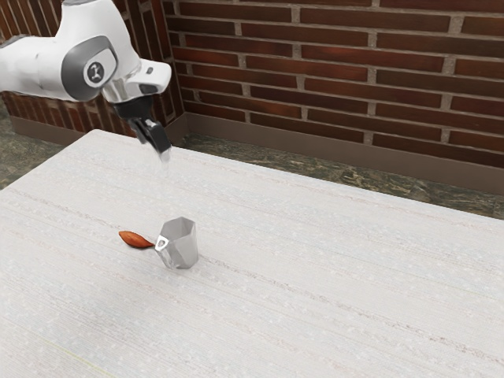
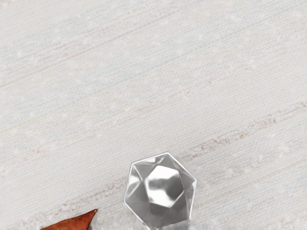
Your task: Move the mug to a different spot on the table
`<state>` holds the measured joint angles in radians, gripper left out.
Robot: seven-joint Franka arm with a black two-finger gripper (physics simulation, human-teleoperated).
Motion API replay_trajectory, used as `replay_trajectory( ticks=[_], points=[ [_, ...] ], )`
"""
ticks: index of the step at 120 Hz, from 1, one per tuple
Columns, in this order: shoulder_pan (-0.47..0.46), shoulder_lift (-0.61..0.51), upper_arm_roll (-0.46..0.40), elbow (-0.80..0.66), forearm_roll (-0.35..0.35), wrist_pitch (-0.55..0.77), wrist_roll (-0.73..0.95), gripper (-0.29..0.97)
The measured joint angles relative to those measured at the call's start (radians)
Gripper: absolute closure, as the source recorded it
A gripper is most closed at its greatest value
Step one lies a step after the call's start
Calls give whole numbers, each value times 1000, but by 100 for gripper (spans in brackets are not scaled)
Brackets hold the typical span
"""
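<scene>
Arm [image 1: 87, 67] at exterior view's upper left; jaws hang above tabletop [image 1: 354, 276], well apart from mug, spread cannot be told. Red-brown leaf-shaped handle [image 1: 135, 239] juts toward exterior view's left. Faceted silver mug [image 1: 179, 242] stands on tabletop, mouth up, inside showing shiny facets.

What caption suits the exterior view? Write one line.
Black tool hovers over a pale wood-grain table, above a faceted silver metal mug with a reddish-brown leaf-shaped piece beside it.
</scene>
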<state>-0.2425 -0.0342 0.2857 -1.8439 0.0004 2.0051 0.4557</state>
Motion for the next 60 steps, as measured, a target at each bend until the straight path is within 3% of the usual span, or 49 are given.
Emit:
replay_trajectory(
  ticks=[9,25,60],
  points=[
    [60,2,-81,103,19,-111,-38,0],
    [58,2,-112,234,34,-272,-95,0],
    [72,-2,-115,263,34,-436,-204,0]
  ],
)
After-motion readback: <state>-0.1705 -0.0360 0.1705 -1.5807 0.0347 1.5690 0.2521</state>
